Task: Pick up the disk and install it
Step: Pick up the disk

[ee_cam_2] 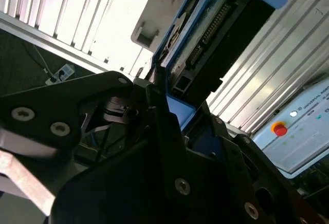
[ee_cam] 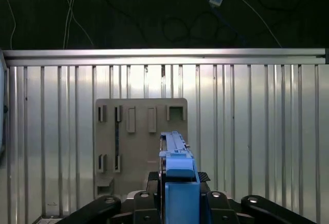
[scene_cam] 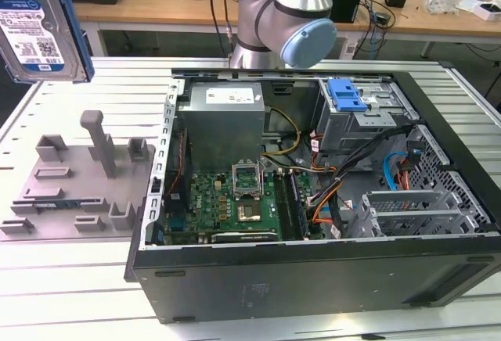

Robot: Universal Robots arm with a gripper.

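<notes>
The disk (scene_cam: 35,24), a silver drive with a white-and-blue label in a blue carrier, hangs high in the air at the exterior view's upper left, above the grey fixture plate (scene_cam: 78,192). In the first wrist view the disk (ee_cam: 176,157) shows edge-on, standing up between the black fingers of my gripper (ee_cam: 177,201), which is shut on it. The second wrist view shows the disk's connector side (ee_cam_2: 216,34) rising out of the gripper (ee_cam_2: 169,108). Far beneath the disk lies the fixture plate (ee_cam: 141,142).
An open computer case (scene_cam: 313,200) lies on the ribbed metal table (scene_cam: 70,278), with a motherboard, cables and a drive cage carrying a ribbed blue latch (scene_cam: 346,95). A grey upright post (scene_cam: 100,141) stands on the fixture plate. The arm's base (scene_cam: 286,12) stands behind the case.
</notes>
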